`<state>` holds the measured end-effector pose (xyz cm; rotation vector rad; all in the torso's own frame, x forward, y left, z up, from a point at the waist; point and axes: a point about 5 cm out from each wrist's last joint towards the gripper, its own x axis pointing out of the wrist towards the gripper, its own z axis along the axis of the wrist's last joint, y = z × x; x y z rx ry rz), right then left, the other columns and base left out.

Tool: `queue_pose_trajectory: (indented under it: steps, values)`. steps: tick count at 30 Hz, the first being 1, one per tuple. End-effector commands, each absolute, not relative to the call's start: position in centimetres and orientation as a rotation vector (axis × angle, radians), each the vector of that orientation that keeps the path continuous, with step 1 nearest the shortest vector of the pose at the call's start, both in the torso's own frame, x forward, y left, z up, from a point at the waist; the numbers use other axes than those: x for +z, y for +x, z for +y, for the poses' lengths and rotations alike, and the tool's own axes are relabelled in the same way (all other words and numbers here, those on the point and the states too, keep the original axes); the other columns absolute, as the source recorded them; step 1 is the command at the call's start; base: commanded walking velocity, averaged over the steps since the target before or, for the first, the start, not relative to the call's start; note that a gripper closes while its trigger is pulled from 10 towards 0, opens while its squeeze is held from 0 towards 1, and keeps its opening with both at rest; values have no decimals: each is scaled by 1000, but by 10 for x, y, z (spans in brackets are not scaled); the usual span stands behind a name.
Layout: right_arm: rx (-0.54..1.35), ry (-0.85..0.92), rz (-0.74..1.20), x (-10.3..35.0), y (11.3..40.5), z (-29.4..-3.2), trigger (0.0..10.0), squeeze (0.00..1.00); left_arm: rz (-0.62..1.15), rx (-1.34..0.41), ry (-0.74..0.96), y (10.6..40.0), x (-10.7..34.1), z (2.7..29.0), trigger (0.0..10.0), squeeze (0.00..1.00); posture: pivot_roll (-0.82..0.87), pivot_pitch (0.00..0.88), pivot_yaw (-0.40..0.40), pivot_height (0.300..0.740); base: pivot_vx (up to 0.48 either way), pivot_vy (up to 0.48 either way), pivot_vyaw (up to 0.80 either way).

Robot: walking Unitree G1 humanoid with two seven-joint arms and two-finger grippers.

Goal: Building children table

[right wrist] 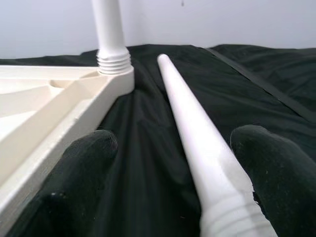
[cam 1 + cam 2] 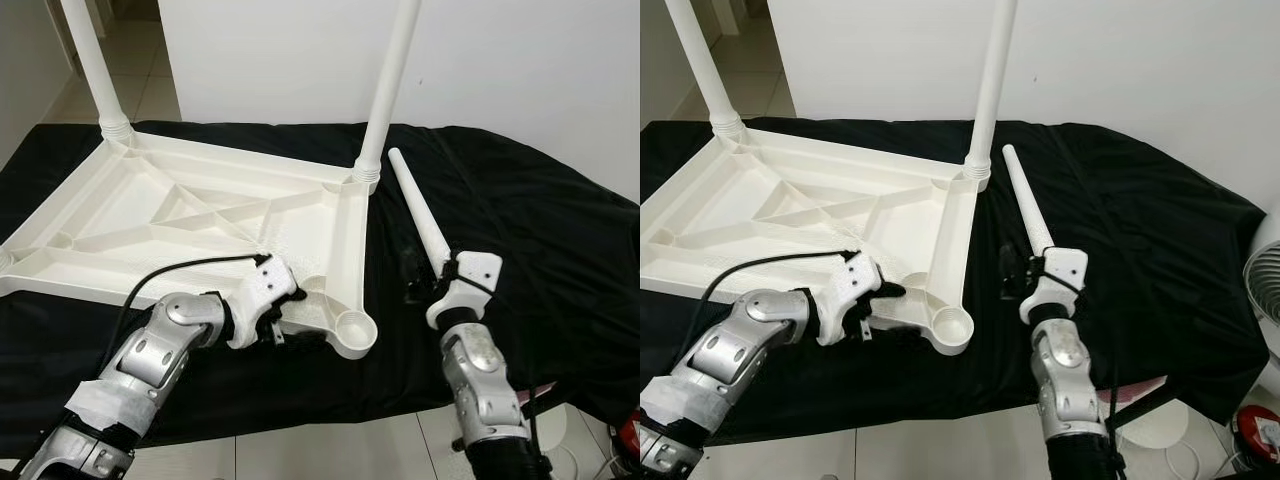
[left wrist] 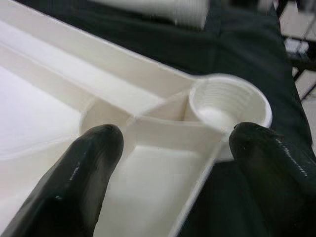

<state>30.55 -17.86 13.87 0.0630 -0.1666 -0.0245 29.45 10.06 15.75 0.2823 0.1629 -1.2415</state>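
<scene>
A white plastic table top (image 2: pixel 130 210) lies upside down on a black cloth. Two white legs stand screwed into its far corners, one at the left (image 2: pixel 92 60) and one at the right (image 2: pixel 390 80). The near right corner has an empty threaded socket (image 3: pixel 224 101). My left gripper (image 3: pixel 173 143) is open at that corner, one finger inside the rim and the other outside it beside the socket. A loose white leg (image 2: pixel 415 205) lies on the cloth to the right of the table top. My right gripper (image 1: pixel 177 148) is open, with its fingers on either side of the leg's thick end.
The black cloth (image 2: pixel 540 220) covers the whole work surface and drops off at the near edge to a tiled floor (image 2: pixel 330 450). A white wall (image 2: pixel 520 60) stands close behind. A white fan (image 2: pixel 1265 280) is at the far right.
</scene>
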Motion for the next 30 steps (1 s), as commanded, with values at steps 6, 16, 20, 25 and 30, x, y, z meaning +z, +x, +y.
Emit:
queue_pose_trajectory:
  steps: [6, 16, 20, 25, 30]
  values:
    - [-102, 30, -148, 137, 309, -203, 10000, 1000, 98, -1059, 182, 302, 167, 98, 10000, 0, 22, 85, -53, 740, 0, 0, 0]
    - [-125, 39, -52, 118, 310, -217, 10000, 102, 85, -978, 106, 302, 165, 89, 10000, 0, 25, 83, -58, 740, 0, 0, 0]
    - [-86, 59, 17, 106, 312, -218, 10000, 0, 87, -959, 89, 300, 164, 84, 10000, 0, 32, 81, -57, 740, 0, 0, 0]
    - [-71, 63, 45, 102, 314, -219, 10000, 0, 89, -947, 98, 301, 163, 83, 10000, 0, 35, 80, -59, 740, 0, 0, 0]
    - [-59, 78, 53, 103, 319, -221, 10000, 0, 77, -935, 87, 302, 167, 80, 10000, 0, 35, 73, -57, 740, 0, 0, 0]
